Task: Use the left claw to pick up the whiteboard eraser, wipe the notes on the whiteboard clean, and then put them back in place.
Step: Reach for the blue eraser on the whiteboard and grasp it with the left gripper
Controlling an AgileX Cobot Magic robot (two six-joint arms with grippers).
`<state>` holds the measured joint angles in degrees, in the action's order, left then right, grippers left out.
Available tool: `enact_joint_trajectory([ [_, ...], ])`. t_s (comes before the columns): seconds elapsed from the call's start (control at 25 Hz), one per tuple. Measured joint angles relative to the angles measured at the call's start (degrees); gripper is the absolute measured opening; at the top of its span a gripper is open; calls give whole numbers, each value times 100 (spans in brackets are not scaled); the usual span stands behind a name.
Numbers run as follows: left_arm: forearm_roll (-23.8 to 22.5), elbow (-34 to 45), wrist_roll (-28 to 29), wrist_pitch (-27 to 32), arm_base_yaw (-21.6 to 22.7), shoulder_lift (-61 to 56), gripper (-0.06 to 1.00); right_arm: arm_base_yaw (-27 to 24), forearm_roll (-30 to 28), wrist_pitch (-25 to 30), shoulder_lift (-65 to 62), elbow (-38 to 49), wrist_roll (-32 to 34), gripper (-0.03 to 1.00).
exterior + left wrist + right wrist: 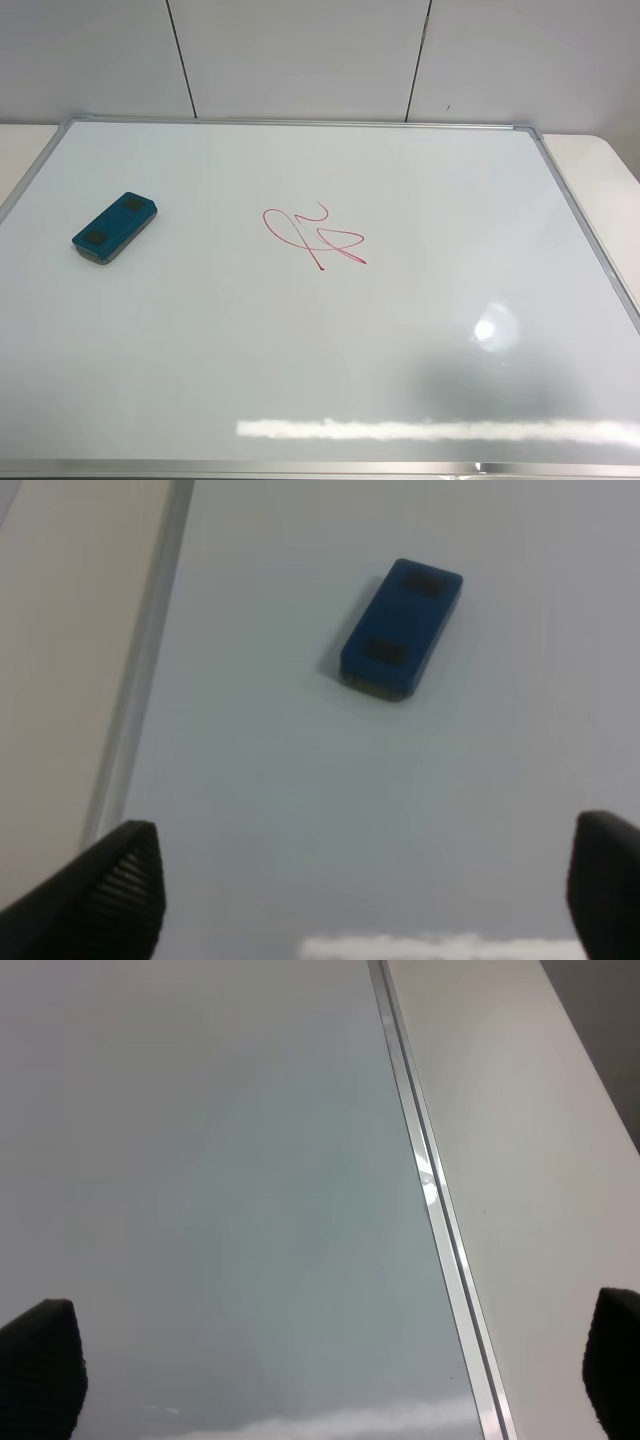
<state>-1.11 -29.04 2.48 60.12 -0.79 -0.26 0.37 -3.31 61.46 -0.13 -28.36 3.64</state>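
Observation:
The teal-blue whiteboard eraser (115, 227) lies flat on the left part of the whiteboard (330, 360), two dark patches up. It also shows in the left wrist view (401, 628). The red scribbled notes (314, 234) sit near the board's middle. No arm shows in the exterior high view. My left gripper (360, 900) is open and empty, hovering above the board some way short of the eraser; only its two fingertips (115, 890) show. My right gripper (330, 1370) is open and empty above the board's right edge.
The board's silver frame (590, 240) runs along all sides; it shows in the left wrist view (140, 670) and the right wrist view (430, 1190). A pale tabletop (610, 160) lies beyond the frame. A panelled wall (300, 55) stands behind.

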Motion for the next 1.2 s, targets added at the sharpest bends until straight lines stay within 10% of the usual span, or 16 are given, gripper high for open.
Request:
enact_joint_trajectory([
  [0.88, 22, 0, 143, 7, 0, 171, 79, 0, 0, 0, 0, 0, 0, 99],
  [1.2, 28, -963, 75, 2, 0, 2288, 80, 0, 0, 0, 0, 0, 0, 99],
])
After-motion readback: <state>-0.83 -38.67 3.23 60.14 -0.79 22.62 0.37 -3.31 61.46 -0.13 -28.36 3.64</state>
